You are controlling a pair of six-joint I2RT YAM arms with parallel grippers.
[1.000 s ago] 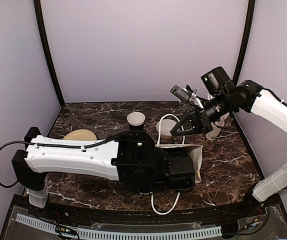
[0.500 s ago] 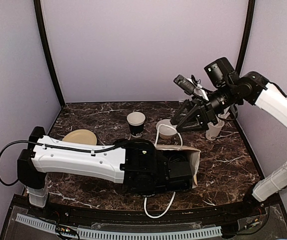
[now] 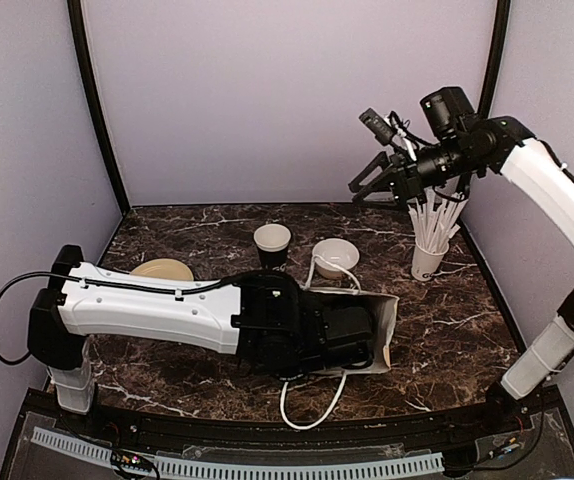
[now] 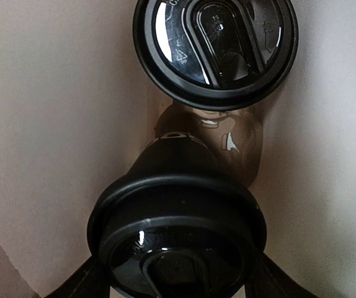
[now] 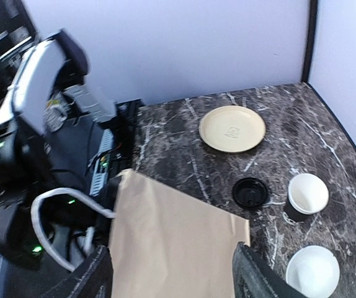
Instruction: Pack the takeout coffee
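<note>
Coffee cups in bag: nearer cup [image 4: 178, 230] and farther cup [image 4: 215, 49] are lying inside the paper bag [image 3: 382, 325], lids on.
Third cup: unlidded cup [image 3: 272, 243] is standing upright on the desk [image 3: 467, 320], loose lid [image 5: 250, 192] beside it.
Left end effector [image 4: 175, 279]: is sitting inside the bag, apparently pinching the nearer cup.
Right end effector [image 5: 173, 261]: is hanging spread, empty, high up.
Key relation: unlidded cup is sitting well below and left of it, axis vertical; right arm is free.
</note>
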